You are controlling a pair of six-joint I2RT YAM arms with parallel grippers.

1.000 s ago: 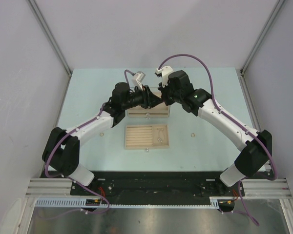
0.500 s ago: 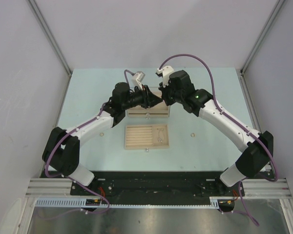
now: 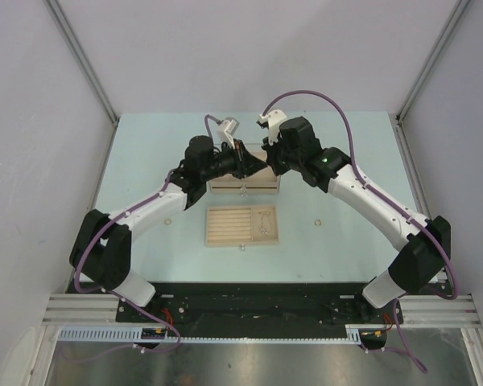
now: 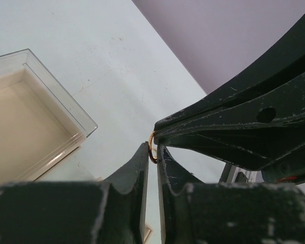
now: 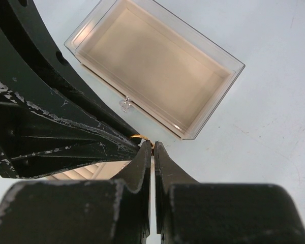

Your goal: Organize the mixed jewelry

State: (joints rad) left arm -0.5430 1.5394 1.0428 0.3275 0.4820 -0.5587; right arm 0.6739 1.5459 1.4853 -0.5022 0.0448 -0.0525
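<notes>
Your right jaws clamp the gold ring [image 4: 152, 147]; left jaws flank it, grip unclear: a handover, I'd judge.

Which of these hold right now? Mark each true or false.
1. The left fingers and the right fingers meet at one small gold-coloured ring. True.
2. The right fingers stand wide open. False: they are shut, with the ring at their tips.
3. The beige slotted wooden tray lies nearer the arm bases than the clear plastic box with a beige floor. True.
4. Jewelry lies inside the clear box. False: only its bare beige floor shows.
</notes>
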